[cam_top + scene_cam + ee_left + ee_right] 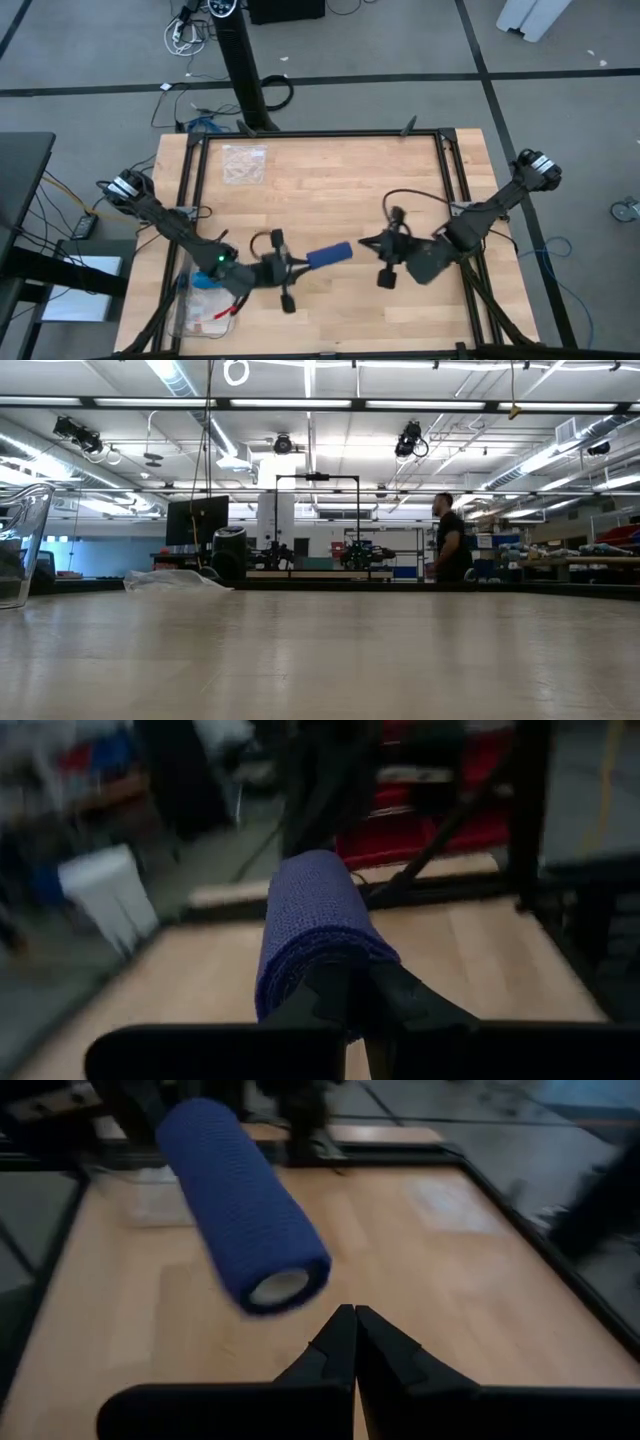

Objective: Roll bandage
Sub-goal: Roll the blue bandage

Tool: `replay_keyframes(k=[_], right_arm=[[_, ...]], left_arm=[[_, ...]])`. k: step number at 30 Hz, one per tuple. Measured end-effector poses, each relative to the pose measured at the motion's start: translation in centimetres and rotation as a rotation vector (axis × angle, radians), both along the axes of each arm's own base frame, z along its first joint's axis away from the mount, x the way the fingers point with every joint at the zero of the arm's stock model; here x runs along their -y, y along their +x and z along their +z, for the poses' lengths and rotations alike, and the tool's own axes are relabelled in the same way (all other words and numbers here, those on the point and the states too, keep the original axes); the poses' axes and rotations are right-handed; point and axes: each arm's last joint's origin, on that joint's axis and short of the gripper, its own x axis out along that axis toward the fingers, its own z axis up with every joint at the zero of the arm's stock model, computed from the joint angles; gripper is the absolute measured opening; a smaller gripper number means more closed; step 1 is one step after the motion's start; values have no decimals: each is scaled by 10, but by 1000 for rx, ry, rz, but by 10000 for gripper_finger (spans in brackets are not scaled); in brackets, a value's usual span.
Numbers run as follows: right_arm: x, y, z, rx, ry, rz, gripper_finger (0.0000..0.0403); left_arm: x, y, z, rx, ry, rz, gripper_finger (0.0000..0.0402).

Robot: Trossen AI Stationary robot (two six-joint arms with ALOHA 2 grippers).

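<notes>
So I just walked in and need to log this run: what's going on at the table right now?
The left gripper is shut on one end of the bandage, a dark blue strip already wound into a compact roll and held out over the wooden table. The right gripper is shut and empty, just off the roll's free end, where the wound core shows. A clear plastic bag lies near the far left corner. In the low view, a person stands in the room behind.
</notes>
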Motion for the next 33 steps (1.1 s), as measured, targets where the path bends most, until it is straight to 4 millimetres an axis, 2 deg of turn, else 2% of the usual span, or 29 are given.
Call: replay_keyframes(k=[3,7,13,16,19,24,29,33], right_arm=[[0,-14,-2,-13,15,-56,4],[1,-20,-17,-32,27,-77,2],[7,-19,-37,-56,40,-117,2],[9,-17,-41,-56,65,-116,1],[10,-14,-42,-58,86,-101,2],[11,-12,-41,-59,98,-89,1],[11,-12,-41,-60,96,-85,1],[11,-12,-41,-61,92,-83,1]], left_arm=[[-19,9,-10,-35,-185,69,16],[-49,17,-33,-79,-412,103,16],[-85,10,-73,-23,-629,76,16],[-94,1,-96,39,-753,56,16],[-92,-3,-112,80,-848,21,16],[-87,2,-142,15,-846,55,16],[-96,9,-164,-22,-791,139,16],[-104,11,-171,-38,-679,186,16]])
